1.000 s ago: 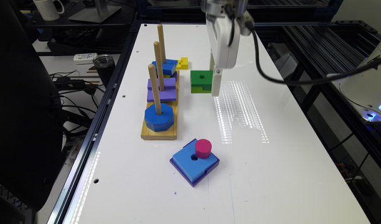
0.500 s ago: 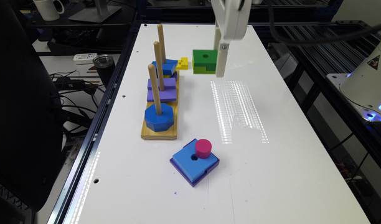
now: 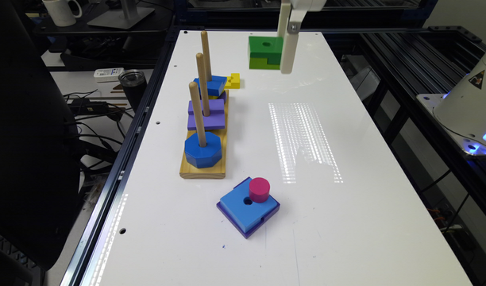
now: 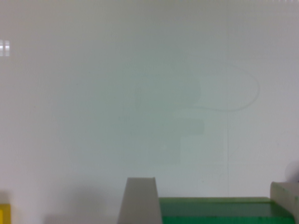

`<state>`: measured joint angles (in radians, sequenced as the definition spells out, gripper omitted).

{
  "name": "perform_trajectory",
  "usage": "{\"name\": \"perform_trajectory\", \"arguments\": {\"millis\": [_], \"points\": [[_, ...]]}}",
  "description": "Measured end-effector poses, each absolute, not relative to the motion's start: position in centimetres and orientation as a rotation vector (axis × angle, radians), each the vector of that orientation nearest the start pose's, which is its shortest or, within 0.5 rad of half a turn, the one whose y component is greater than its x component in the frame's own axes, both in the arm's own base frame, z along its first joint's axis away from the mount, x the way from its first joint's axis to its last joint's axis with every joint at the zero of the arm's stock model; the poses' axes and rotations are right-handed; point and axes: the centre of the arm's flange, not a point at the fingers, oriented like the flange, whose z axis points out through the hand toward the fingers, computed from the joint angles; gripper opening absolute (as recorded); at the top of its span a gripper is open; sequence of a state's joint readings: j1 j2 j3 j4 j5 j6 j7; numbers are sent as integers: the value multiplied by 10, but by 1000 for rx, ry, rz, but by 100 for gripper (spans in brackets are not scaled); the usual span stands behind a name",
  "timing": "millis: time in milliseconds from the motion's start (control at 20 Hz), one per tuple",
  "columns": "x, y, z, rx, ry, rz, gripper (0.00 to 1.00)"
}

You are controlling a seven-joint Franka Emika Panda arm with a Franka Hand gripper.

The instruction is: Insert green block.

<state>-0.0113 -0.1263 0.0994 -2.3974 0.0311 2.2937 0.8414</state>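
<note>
- The tool point(image 3: 284, 51) grips the green block point(image 3: 263, 51), held in the air above the far end of the white desk point(image 3: 306, 222).
- Carry step, by the look of it.
- Next: centre the block's hole over a peg point(image 3: 205, 55), then lower.

Green block point(image 3: 265, 52): square, dark green top w/ round centre hole, stepped lime-green lower layer. Held level betw. the gripper point(image 3: 286, 47) fingers, top face up, clear of the white table point(image 3: 306, 159) surface, shadow on the table below it. One finger point(image 3: 288, 49) flat vs. its side face; block sticks out sideways from that finger. Wrist view: block point(image 4: 219, 210) seen as dark green slab spanning the gap betw. both fingers, touching each.
</note>
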Motion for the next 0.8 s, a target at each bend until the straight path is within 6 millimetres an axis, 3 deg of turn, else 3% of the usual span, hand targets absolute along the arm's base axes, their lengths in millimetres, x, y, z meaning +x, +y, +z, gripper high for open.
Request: {"name": "perform_trajectory", "arguments": {"millis": [400, 800], "points": [[480, 42, 388, -2890, 1181, -24, 0], [481, 42, 393, -2888, 1181, -27, 0]]}}
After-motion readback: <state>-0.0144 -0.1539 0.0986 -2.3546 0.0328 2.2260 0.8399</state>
